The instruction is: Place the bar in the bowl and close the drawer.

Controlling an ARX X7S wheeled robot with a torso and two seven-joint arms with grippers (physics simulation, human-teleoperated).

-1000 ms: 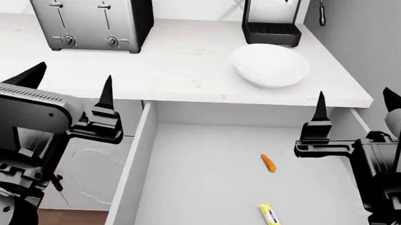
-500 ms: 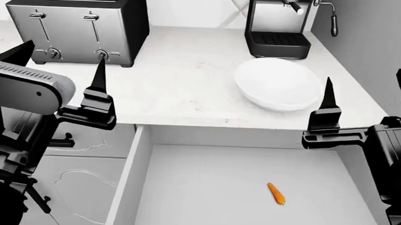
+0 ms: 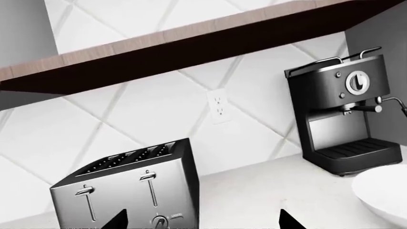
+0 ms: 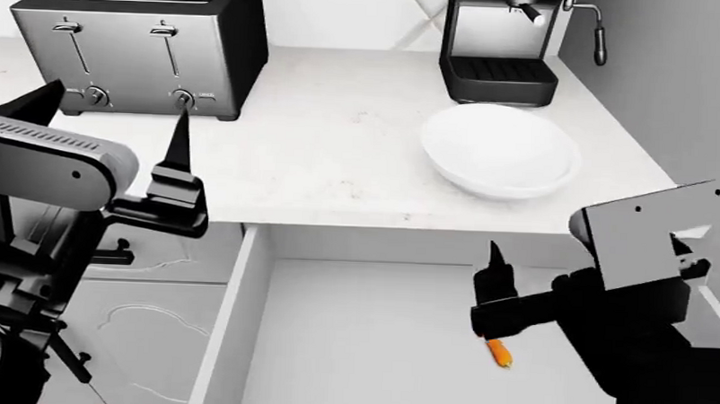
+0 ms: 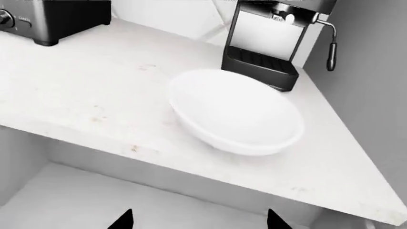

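Note:
The white bowl [image 4: 500, 153] sits on the counter in front of the coffee machine, and shows again as the bowl [image 5: 235, 112] in the right wrist view. Below the counter edge the drawer [image 4: 230, 332] stands pulled out, its grey floor [image 5: 70, 200] under my right gripper [image 5: 198, 220]. That right gripper [image 4: 555, 267] is open and empty, above the drawer, with one fingertip [image 4: 494, 253] showing. My left gripper [image 4: 114, 113] is open and empty, raised before the toaster; the left gripper [image 3: 202, 222] faces the backsplash. The bar is out of view.
A steel toaster [image 4: 143, 46] stands at the counter's back left and a black coffee machine [image 4: 497, 45] at the back right by the grey wall. A small orange carrot-like piece [image 4: 500, 353] lies on the drawer floor, partly under my right hand. White cabinet fronts [image 4: 140, 320] flank the drawer's left.
The head view tilted up, taking the bar out of sight. Since then my right arm has dropped and swung left over the drawer, above the carrot piece. The left arm has hardly moved.

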